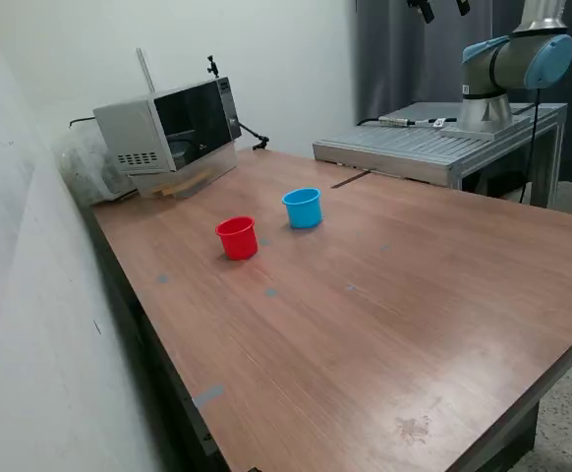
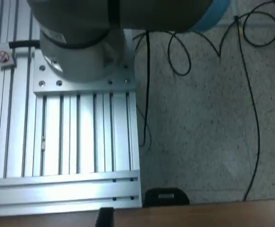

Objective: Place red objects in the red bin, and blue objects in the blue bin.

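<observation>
The red bin point(image 1: 237, 237), a small red cup, stands upright on the wooden table point(image 1: 384, 315). The blue bin point(image 1: 303, 207), a light blue cup, stands just beyond it toward the exterior view's right. No other loose red objects or blue objects show in either view. My gripper point(image 1: 443, 8) hangs high at the top edge of the exterior view, far above and behind the cups. Its two dark fingertips point(image 2: 104, 217) show far apart in the wrist view, with nothing between them. That view looks down on the arm's base point(image 2: 81, 52).
A grey microwave-like box point(image 1: 168, 133) sits at the table's far corner by the wall. The arm's base point(image 1: 507, 69) stands on a ribbed aluminium plate point(image 1: 433, 143) behind the table. Black cables point(image 2: 251, 94) lie on the floor.
</observation>
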Available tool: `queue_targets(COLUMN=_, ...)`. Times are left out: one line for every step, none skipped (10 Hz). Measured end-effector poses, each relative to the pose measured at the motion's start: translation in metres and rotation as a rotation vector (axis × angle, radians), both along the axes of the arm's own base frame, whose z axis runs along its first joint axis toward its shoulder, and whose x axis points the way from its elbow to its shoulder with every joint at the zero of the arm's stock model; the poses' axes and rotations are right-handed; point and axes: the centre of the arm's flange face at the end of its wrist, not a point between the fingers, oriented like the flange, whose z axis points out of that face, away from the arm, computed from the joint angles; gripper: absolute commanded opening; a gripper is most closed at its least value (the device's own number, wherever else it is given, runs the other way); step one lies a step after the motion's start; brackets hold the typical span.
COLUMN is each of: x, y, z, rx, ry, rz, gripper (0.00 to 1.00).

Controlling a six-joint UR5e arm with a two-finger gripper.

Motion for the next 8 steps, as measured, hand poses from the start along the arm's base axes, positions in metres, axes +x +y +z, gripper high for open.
queue_targets(x=0.0005, y=0.001, z=-0.0001, rx=-0.001, ry=-0.006, rz=-0.002, gripper=1.0)
queue_targets(x=0.0007, y=0.0015, z=-0.0001, rx=-0.001, ry=-0.009, rz=-0.003, gripper=1.0)
queue_targets(x=0.0012, y=0.0015, z=-0.0003, rx=-0.001, ry=-0.011, rz=-0.003, gripper=1.0)
queue_targets(x=0.0016, y=0.0015, z=-0.0007, rx=-0.001, ry=-0.013, rz=-0.004, gripper=1.0)
queue_targets(x=0.0017, y=0.0017, z=-0.0008, rx=-0.002, ry=-0.014, rz=-0.004, gripper=1.0)
queue_targets(x=0.0018, y=0.0017, z=-0.0007, rx=-0.002, ry=-0.014, rz=-0.004, gripper=1.0)
queue_targets(x=0.0018, y=0.0017, z=-0.0009, rx=-0.002, ry=-0.014, rz=-0.004, gripper=1.0)
queue_targets(x=0.0018, y=0.0018, z=-0.0009, rx=-0.002, ry=-0.014, rz=-0.004, gripper=1.0)
